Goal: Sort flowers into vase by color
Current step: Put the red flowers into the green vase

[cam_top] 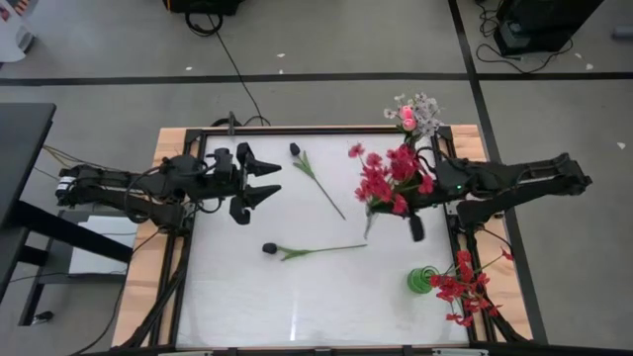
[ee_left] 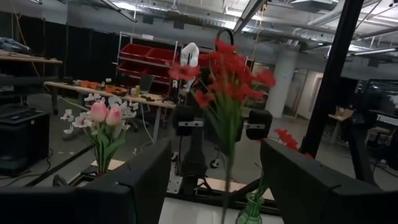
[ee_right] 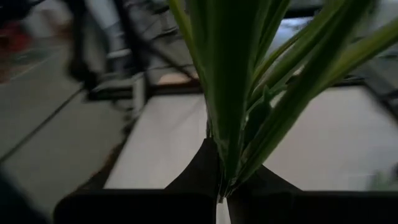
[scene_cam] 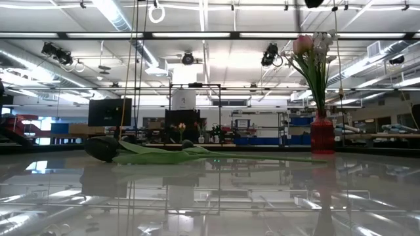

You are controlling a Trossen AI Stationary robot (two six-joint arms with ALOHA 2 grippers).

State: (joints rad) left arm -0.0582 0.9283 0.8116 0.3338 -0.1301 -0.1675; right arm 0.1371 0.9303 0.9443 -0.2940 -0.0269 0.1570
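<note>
- Your right pincer [cam_top: 416,225] is clamped tight on the red spray [cam_top: 388,178], held up over the table [cam_top: 247,307], well short of the green vase [cam_top: 423,280].
- Carry it stem-down to that vase, where red blossoms [cam_top: 465,292] already sit.
- Left pincer [cam_top: 259,184] waits wide open, empty.

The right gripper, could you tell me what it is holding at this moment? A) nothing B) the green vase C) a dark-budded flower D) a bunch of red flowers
D: the right gripper is shut on green stems, and from above the red flowers stand up off the table at its tip, while both dark-budded flowers lie flat on the table.
</note>
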